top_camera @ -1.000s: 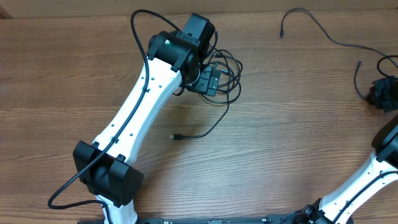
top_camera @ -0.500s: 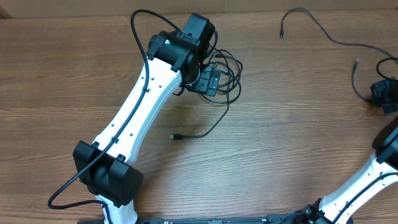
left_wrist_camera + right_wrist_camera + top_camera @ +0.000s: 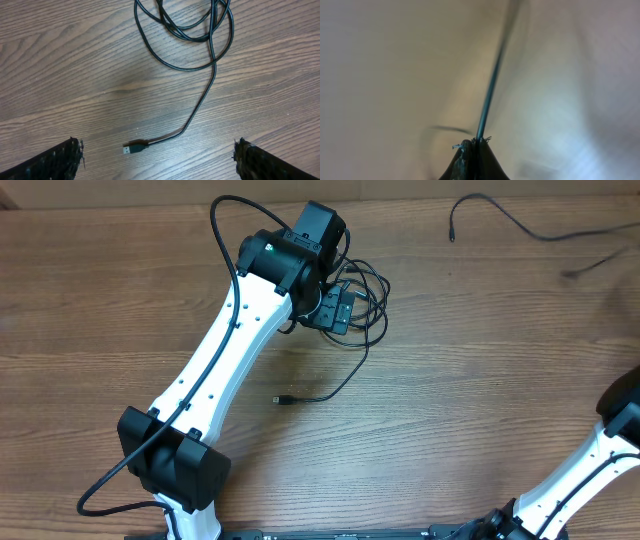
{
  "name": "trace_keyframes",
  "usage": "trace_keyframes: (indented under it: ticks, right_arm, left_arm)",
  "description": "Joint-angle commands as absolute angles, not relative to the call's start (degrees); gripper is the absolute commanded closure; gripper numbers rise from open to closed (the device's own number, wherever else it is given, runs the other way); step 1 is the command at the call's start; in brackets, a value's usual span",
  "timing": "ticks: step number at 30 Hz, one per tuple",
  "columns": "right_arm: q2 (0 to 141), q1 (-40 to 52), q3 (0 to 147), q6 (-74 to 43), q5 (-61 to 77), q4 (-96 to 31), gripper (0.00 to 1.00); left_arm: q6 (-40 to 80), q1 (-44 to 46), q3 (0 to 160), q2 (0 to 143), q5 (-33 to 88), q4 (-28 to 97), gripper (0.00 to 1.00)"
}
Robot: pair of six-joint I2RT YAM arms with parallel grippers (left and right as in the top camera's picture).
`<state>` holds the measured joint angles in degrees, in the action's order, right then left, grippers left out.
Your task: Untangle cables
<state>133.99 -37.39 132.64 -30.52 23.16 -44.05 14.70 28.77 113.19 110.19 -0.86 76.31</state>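
Since a second ago the right gripper [image 3: 475, 150] has left the overhead view. Only its white arm [image 3: 612, 448] shows at the lower right edge, and the short strand that lay by it is now a blurred streak [image 3: 592, 266] near the right edge. The long loose cable [image 3: 500, 212] at top right runs straighter toward that edge. In the right wrist view the jaws are clenched on a thin cable [image 3: 490, 90] leading up and away. The left arm [image 3: 230, 340] has not moved: it reaches diagonally over the table [image 3: 450, 380], the left gripper [image 3: 157, 162] released wide just beside the coiled cables [image 3: 195, 35], whose plug end [image 3: 134, 148] lies on the wood ahead of the spread fingers
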Motion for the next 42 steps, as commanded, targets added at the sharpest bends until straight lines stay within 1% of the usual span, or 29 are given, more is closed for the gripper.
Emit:
trace_keyframes:
  ticks: [1, 2, 3, 9, 12, 15, 21, 23, 30, 40, 42]
  right_arm:
    - [132.77, -34.89, 138.08, -28.25, 28.03, -44.18, 0.65]
    - [132.77, -34.33, 138.08, -28.21, 26.7, -44.56, 0.23]
    - [132.79, -33.89, 137.99, -28.23, 25.36, -45.54, 0.0]
    - [133.1, -31.35, 135.39, -27.09, 13.65, -53.15, 0.0]
    - [133.12, -30.89, 134.93, -24.71, 12.19, -56.14, 0.0]
    - [133.12, -30.87, 134.93, -24.8, 9.47, -58.85, 0.0]
    - [133.16, -32.8, 134.93, -26.68, -7.88, -65.87, 0.0]
    - [133.38, -33.69, 134.93, -26.48, -11.25, -66.85, 0.0]
    - [136.75, -38.04, 134.04, -24.95, -12.4, -67.37, 0.0]
    - [142.93, -42.26, 132.94, -23.49, -11.31, -64.51, 0.0]
    - [143.87, -43.13, 132.94, -23.51, -11.29, -64.34, 0.09]
  left_arm:
    - [15.44, 28.51, 113.6, 110.26, -0.4, 76.27, 0.0]
    - [15.46, 28.51, 113.6, 110.26, -0.4, 76.27, 0.01]
    - [15.46, 28.51, 113.6, 110.26, -0.4, 76.27, 0.0]
    - [15.46, 28.51, 113.6, 110.26, -0.4, 76.27, 0.0]
    - [15.46, 28.51, 113.6, 110.26, -0.4, 76.27, 0.0]
    - [15.46, 28.51, 113.6, 110.26, -0.4, 76.27, 0.01]
    - [15.46, 28.51, 113.6, 110.26, -0.4, 76.27, 0.01]
    - [15.44, 28.51, 113.6, 110.26, -0.4, 76.27, 0.0]
    - [15.44, 28.51, 113.6, 110.26, -0.4, 76.27, 0.01]
    - [15.46, 28.51, 113.6, 110.26, -0.4, 76.27, 0.0]
    - [15.44, 28.51, 113.6, 110.26, -0.4, 76.27, 0.0]
